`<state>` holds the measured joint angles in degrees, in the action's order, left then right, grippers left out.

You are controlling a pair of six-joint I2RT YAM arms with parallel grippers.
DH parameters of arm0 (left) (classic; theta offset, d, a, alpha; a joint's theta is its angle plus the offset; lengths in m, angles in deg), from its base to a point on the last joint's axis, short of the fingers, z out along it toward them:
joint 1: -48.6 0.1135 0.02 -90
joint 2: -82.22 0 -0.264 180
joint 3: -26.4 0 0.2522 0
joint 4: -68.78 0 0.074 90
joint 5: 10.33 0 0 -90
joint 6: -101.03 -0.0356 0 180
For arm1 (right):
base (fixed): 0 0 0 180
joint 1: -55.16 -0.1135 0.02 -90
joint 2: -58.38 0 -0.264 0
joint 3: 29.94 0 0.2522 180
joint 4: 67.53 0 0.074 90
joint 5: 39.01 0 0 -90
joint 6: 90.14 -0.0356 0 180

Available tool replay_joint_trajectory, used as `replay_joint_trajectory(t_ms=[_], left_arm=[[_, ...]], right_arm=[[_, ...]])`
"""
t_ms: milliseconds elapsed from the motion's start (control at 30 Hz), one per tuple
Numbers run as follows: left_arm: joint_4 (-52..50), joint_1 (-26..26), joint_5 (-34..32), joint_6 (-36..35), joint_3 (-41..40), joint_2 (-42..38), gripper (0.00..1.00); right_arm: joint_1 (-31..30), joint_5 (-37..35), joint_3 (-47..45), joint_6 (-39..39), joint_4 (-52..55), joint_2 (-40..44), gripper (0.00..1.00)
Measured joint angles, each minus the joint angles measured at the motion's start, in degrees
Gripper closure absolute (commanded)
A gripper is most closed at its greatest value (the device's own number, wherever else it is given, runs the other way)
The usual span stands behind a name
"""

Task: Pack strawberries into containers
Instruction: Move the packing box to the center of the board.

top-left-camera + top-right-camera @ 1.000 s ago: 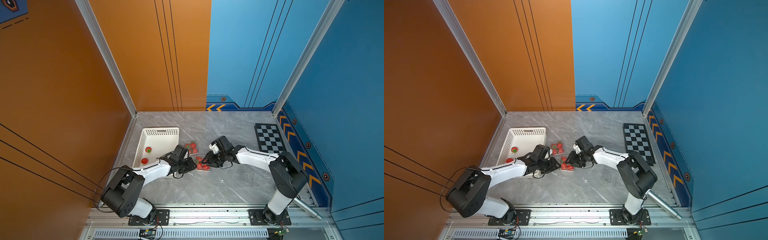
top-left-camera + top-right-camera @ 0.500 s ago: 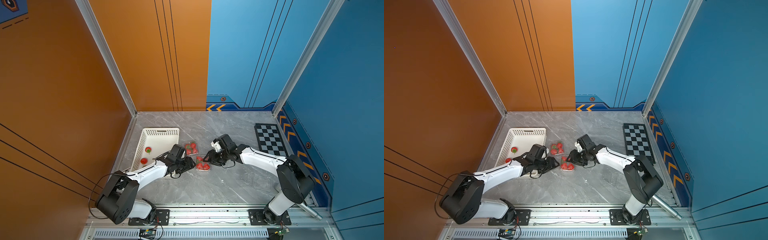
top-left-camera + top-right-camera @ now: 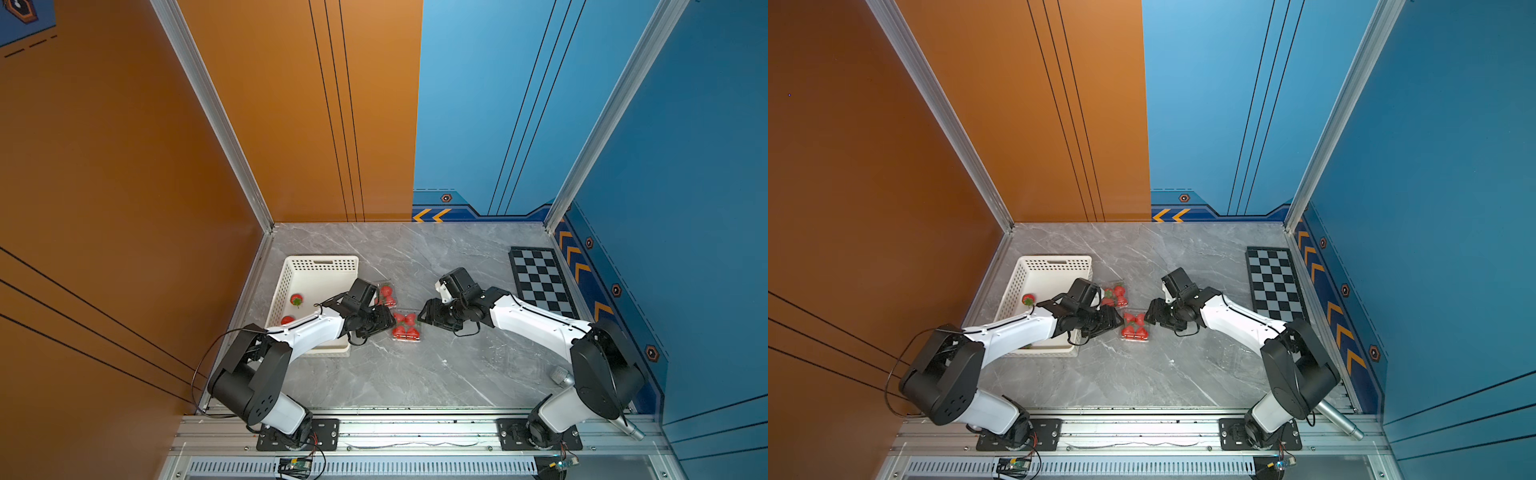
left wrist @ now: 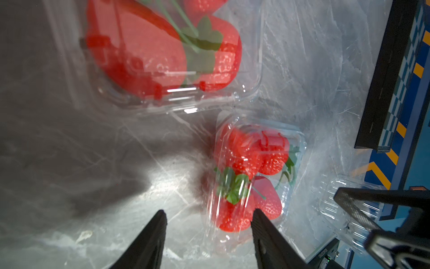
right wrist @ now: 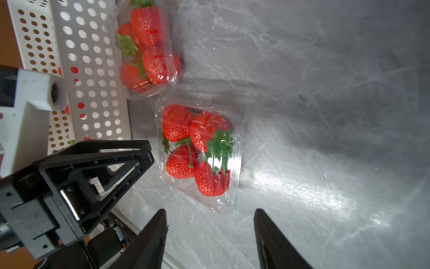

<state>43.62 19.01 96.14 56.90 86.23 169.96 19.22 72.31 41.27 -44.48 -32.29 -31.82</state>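
Note:
A clear container (image 3: 406, 326) with several strawberries (image 5: 197, 149) lies on the marble floor between my two grippers, its lid down over the berries. The left gripper (image 3: 388, 322) stands open just to its left; in the left wrist view the box's near corner (image 4: 223, 233) reaches between the spread fingers. On its right, the right gripper (image 3: 424, 316) is open and a little short of the box (image 5: 200, 151). A second container (image 3: 386, 294) full of strawberries sits beside the basket, also seen in the wrist views (image 4: 167, 51) (image 5: 146, 51).
The white perforated basket (image 3: 320, 266) stands at the left with two loose strawberries (image 3: 296, 299) inside; my left arm crosses its near corner. A clear empty box (image 4: 337, 205) lies near the right gripper. A checkerboard mat (image 3: 540, 278) lies at the right wall.
Both grippers have opened, and the right one has drawn back a little from the middle container, which stays on the floor. The left arm has barely moved.

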Motion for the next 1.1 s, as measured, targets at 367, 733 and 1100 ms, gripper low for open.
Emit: replay_joint_trajectory(t_ms=[367,733,1100], left_arm=[[0.04,-1.18,0.04,-1.05,5.81,7.04,0.46],[0.39,-3.87,0.28,-1.03,9.94,11.08,0.52],[-0.52,-6.99,0.52,-0.81,15.69,15.47,0.56]], right_arm=[[0.00,1.14,-0.20,-0.04,-1.07,-5.42,0.36],[2.89,2.34,-1.97,-0.50,-3.10,-6.75,0.37],[6.62,4.39,-4.28,-1.05,-6.34,-6.75,0.44]])
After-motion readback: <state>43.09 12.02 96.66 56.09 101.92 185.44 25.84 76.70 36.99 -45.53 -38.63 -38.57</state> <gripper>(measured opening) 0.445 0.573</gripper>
